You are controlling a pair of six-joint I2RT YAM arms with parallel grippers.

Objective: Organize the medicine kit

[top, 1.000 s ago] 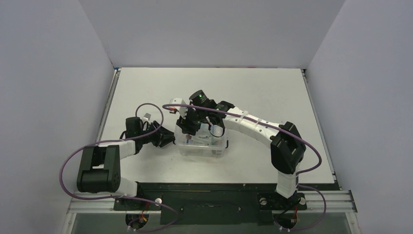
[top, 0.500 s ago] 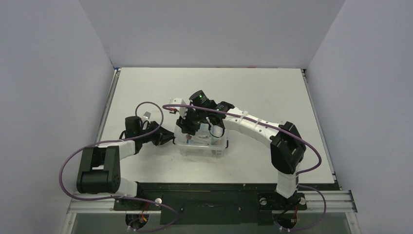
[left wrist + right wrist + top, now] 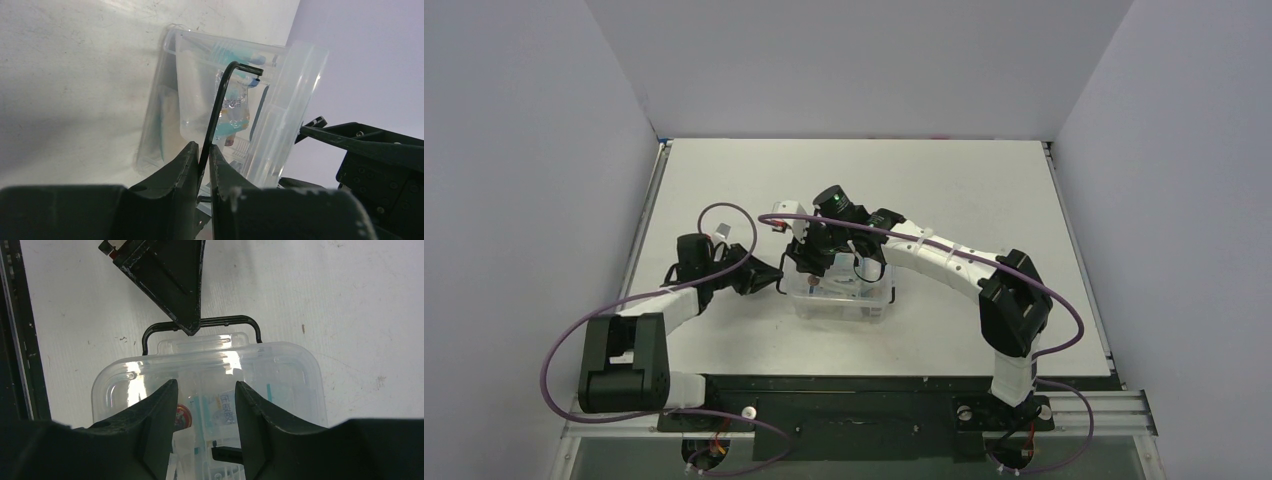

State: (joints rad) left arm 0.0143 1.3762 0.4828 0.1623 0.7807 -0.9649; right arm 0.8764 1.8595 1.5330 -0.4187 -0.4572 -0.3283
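Two risks are judged most likely from here. First, the black wire clip (image 3: 230, 318) at the left end of the medicine kit (image 3: 842, 295) is thin and is pinched right at the fingertips of the left gripper (image 3: 203, 152). It could therefore slip out if it is pulled at an angle. Second, the clear box looks light, so a tug on the clip could drag or tilt it across the white table (image 3: 974, 190) and its contents could be shaken about, unless it is steadied from above. A knock between the two grippers is also possible, since they are placed very near each other over the same end of the kit.

The left fingers are closed almost fully, with only the wire between them. The clip is seen rising out of the narrow slit between the pads in the left wrist view. The right gripper (image 3: 205, 390) is held partly open just above the kit, with its fingers set apart over the top of the box near the clip end. Nothing is seen gripped between them, and whether their tips touch the plastic cannot be told.

The kit is found on the table a little left of centre, between the two arms and beneath the right gripper.
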